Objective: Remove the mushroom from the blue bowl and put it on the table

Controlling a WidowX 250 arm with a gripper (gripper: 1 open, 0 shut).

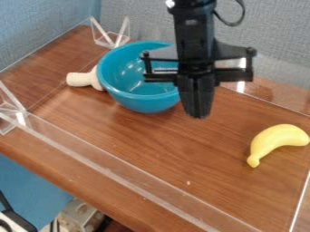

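The blue bowl (130,80) stands on the table (133,149) at the back left. A pale cream mushroom (83,79) lies on the wood outside the bowl, touching its left side. My black gripper (198,111) points straight down just right of the bowl, its body covering the bowl's right rim. Its fingers are pressed together and nothing shows between them. From this view the bowl's inside looks empty.
A yellow banana (276,143) lies on the table at the right. Low clear acrylic walls (72,136) edge the tabletop, with a clear bracket at the back left corner (109,34).
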